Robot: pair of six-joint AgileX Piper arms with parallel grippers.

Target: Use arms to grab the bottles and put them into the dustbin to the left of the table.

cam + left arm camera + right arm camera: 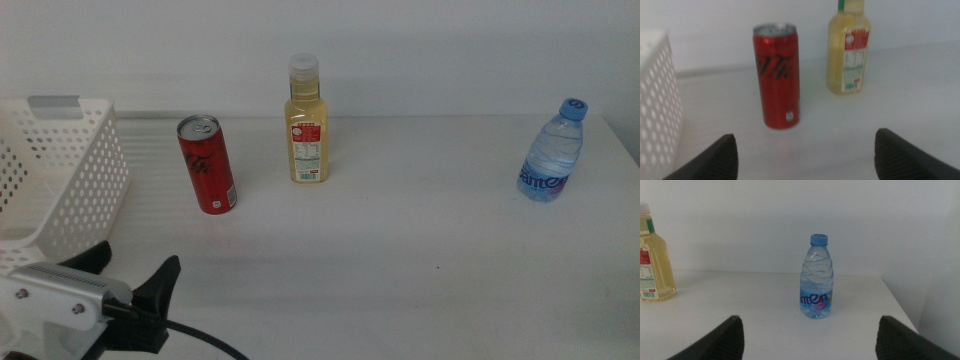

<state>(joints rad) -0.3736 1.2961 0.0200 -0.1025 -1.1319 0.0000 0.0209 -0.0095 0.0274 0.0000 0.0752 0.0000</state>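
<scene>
Three drinks stand upright on the white table (400, 270): a red soda can (207, 165), a yellow-liquid bottle (305, 125) with a white cap, and a blue-capped water bottle (552, 155) at the far right. The white perforated dustbin (60, 180) sits at the left edge. My left gripper (135, 268) hovers low at the front left, open and empty. In the left wrist view the red can (776, 75) stands ahead of the left gripper (805, 160). My right gripper (810, 340), out of the middle view, is open and faces the water bottle (816, 277) from a distance.
A plain white wall runs behind the table. The dustbin's wall (657, 100) is close beside the can in the left wrist view. The yellow bottle (848, 50) stands behind and beside the can; it also shows far off in the right wrist view (652, 260).
</scene>
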